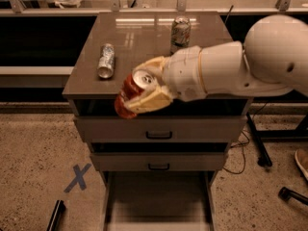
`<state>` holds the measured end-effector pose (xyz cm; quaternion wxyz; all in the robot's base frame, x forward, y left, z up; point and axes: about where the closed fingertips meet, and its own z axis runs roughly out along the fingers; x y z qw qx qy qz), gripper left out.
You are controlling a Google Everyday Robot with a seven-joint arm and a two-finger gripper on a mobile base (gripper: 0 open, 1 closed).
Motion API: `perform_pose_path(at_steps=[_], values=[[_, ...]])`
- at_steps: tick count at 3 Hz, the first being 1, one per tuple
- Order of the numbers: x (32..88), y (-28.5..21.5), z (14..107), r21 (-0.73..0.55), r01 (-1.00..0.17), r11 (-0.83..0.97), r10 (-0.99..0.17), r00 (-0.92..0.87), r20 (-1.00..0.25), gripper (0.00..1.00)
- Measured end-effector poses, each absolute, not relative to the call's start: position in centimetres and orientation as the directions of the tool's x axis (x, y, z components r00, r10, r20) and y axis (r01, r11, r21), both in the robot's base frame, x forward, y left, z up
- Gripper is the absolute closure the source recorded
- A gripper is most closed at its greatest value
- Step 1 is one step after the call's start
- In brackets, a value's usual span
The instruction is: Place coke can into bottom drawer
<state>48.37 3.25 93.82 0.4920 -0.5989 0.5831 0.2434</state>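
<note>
My gripper point(139, 88) is shut on the coke can point(130, 94), a red can with a silver top, held tilted on its side. It hangs at the front edge of the cabinet top, above and left of the drawers. The cream fingers point(149, 101) clasp the can from above and below. The bottom drawer point(159, 203) is pulled out below, a wide shallow tray with a bare floor. The white arm point(231, 71) reaches in from the right.
A silver can point(106, 60) lies on its side on the cabinet top point(139, 37). A pale can point(180, 31) stands upright at the back. Two upper drawers point(159, 129) with black handles are closed. A blue tape X point(78, 177) marks the floor at left.
</note>
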Motion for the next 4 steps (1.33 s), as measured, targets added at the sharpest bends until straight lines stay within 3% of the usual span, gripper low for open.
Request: perform_pose_path(at_steps=[2,4], values=[[44.5,-3.0,70.1,-0.059,-0.978,0.201,-0.467,-0.043,-0.883,1.0],[45.7,-2.3,67.6,-0.028,-0.983,0.18,-0.427,-0.053,-0.903,1.0]])
